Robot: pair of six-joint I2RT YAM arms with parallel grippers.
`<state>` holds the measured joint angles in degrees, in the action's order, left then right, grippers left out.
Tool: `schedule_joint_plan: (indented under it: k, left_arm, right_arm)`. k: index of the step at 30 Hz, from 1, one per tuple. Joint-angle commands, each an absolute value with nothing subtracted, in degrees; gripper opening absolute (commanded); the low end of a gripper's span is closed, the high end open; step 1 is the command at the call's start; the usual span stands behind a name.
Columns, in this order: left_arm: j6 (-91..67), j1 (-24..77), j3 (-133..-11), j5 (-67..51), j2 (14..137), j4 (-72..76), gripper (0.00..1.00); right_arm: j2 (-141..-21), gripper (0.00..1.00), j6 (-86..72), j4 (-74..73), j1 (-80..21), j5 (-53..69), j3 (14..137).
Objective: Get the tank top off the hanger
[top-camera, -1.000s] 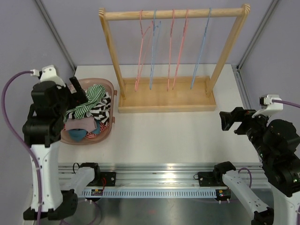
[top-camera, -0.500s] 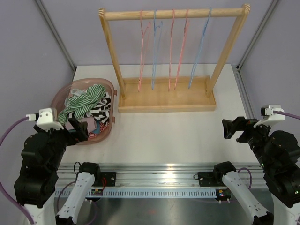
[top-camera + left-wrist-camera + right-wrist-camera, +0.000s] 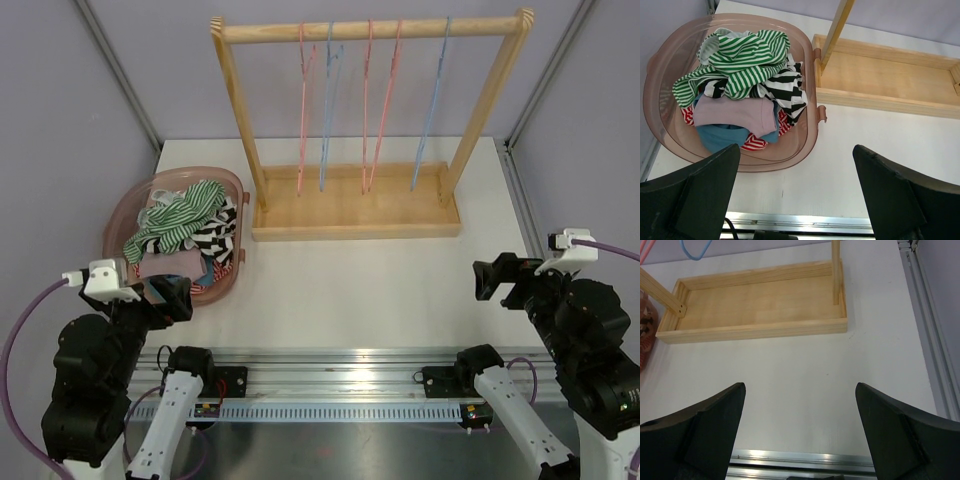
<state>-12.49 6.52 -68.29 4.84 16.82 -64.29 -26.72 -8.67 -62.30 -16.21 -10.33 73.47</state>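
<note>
Top external view finds the green-and-white striped garment (image 3: 180, 215) draped over the top of a heap of clothes in a pinkish translucent basket (image 3: 109, 236) at the table's left side. The left wrist camera shows the same garment (image 3: 740, 57) crumpled on a black-and-white striped piece (image 3: 782, 95), a lilac piece (image 3: 735, 112), a blue piece (image 3: 720, 137) and a red-and-white striped piece (image 3: 752, 144). The folds hide every neckline and strap, so which item is the tank top cannot be made out. Just right of the basket stands a wooden rack (image 3: 370, 28), where five thin hangers (image 3: 368, 100), pink and blue, hang bare from the top rail, their lower ends overlapping the rack's tray-like base (image 3: 355, 215). Both wrist cameras cut the rail off; the right wrist view catches only the base, parts of the uprights, a blue loop (image 3: 694, 249), a pink hanger end and a sliver of the basket at its left edge. The left gripper (image 3: 170, 297) hovers over the near rim of the basket, its dark fingers (image 3: 705, 185) spread wide and holding nothing. The right gripper (image 3: 497, 278) hangs over the white table (image 3: 380, 280), well apart from the rack, its fingers (image 3: 900, 435) likewise wide apart and empty; their bases run out of frame at the bottom.
</note>
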Motion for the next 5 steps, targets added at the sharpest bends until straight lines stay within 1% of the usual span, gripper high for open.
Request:
schedule_joint_plan:
  k: [1,5]
  left_arm:
    - [-12.04,6.77,-67.76,3.69,16.70,-61.17,0.99]
    - [-11.87,6.77,-67.50,4.30,16.61,-60.56,0.99]
  right_arm:
    - [-27.16,0.99,-8.79,-60.73,-16.52,-12.48,73.30]
    - [-27.60,1.00,-8.79,-60.47,-16.61,-11.34,72.77]
